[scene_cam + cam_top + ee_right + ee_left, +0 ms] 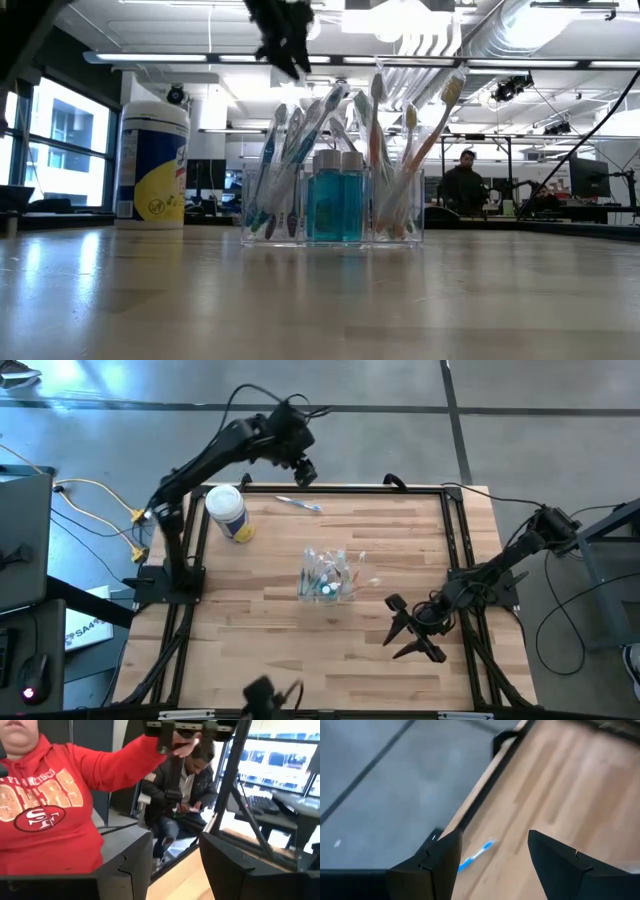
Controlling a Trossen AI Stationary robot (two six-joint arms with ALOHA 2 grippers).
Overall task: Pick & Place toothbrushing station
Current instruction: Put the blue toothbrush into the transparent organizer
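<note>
From the high view I see the clear cup (328, 576) near the middle of the worktop (300, 650), already crowded with toothbrushes. One blue toothbrush (298, 504) lies loose near the far edge, well apart from the cup. My left gripper (303, 470) hangs near that far edge, close to the loose brush; the right gripper (408, 640) waits high over the near right part of the worktop. A lidded canister (228, 512) lies to the left of the loose brush.

In the low view the cup (332, 205) stands upright, brushes fanning out of it and blue tubes (337, 196) in its middle compartment. The canister (152, 163) stands off to one side.

In the left wrist view the left gripper (495, 851) has its fingers apart and empty, with the blue toothbrush (476, 855) on the wood past them.

In the right wrist view the right gripper (176, 852) is apart too, holding nothing; people show in the room beyond.

I judge most of the job done: that last brush is left to pick and drop in.
</note>
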